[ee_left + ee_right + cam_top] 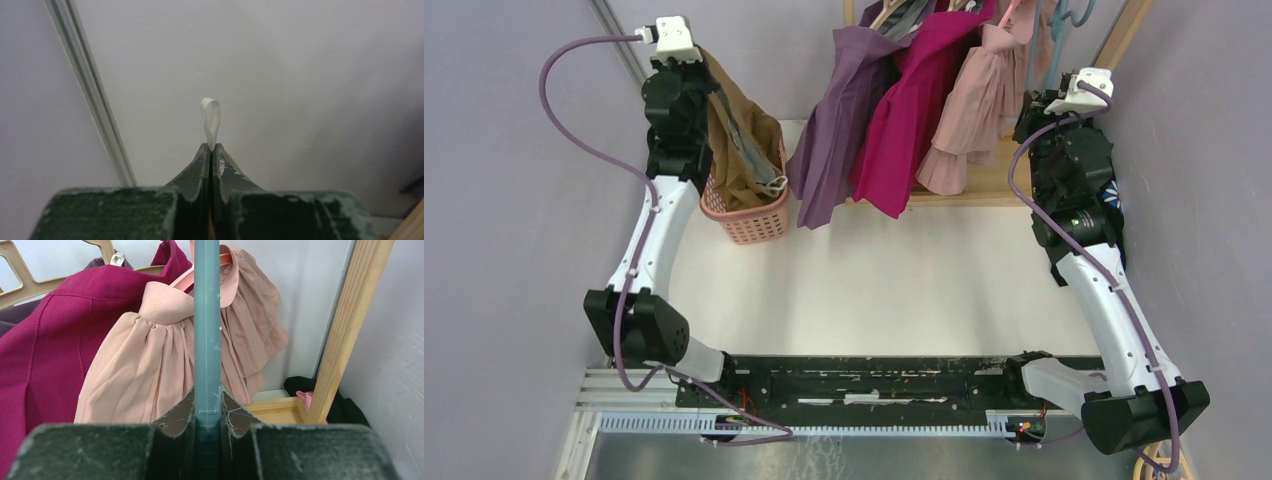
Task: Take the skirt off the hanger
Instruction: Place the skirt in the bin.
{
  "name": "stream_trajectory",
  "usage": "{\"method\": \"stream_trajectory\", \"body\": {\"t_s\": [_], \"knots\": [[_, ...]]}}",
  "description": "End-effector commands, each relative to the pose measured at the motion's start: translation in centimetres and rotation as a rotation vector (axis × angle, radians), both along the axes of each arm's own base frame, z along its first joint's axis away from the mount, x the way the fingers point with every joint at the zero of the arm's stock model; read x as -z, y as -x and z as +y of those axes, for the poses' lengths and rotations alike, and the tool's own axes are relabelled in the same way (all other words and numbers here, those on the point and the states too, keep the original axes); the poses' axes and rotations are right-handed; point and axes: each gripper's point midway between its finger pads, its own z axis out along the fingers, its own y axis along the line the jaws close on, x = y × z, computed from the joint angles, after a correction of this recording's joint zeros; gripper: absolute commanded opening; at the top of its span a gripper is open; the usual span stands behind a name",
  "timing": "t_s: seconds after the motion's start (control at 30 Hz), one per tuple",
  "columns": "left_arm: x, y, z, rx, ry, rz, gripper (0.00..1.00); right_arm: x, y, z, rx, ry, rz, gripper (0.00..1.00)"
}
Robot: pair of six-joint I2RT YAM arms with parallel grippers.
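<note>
Left tool [211,148] pinched closed, right tool [207,395] clamped, both raised high.

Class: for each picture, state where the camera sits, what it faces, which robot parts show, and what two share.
Top: high at the near edge, looking down on table, basket, rack; left arm, right arm show.
Left wrist: faces a grey wall; left pincer pinches a white loop.
Right wrist: faces the pink garment; right pincer grips a teal hanger.
Shared: top also shows that pink garment.

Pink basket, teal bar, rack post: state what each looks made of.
Pink basket: likely plastic, moulded lattice wall. Teal bar: probably matte plastic, with a moulding seam, clamped in the right gripper. Rack post: unfinished wood, visible grain lines.
</note>
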Motion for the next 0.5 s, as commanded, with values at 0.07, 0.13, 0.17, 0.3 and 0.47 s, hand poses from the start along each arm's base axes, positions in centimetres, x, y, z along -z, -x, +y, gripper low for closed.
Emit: {"method": "stream_trajectory", "body": {"t_s": [0.07,0.13,0.17,0.3,0.47], "knots": [[0.9,5.4,-2.0,0.085,0.063,0.003,0.03,-1.1,0.2,0.2,-0.015,0.000,-0.031,0.01],[2.9,6.2,-3.0,0.114,0.070,0.053,0.03,-0.9,0.1,0.0,-0.008,0.003,-0.025,0.01],[3.7,6.6,-3.3,0.119,0.077,0.073,0.03,-0.8,0.1,0.0,-0.005,0.001,-0.021,0.01],[5.7,8.0,-3.1,0.103,0.072,0.131,0.03,-0.7,0.5,-0.1,-0.005,-0.010,-0.017,0.01],[8.3,7.9,-2.4,0.059,0.056,0.189,0.03,-0.7,0.8,-0.2,-0.004,-0.010,-0.010,0.01]]}}
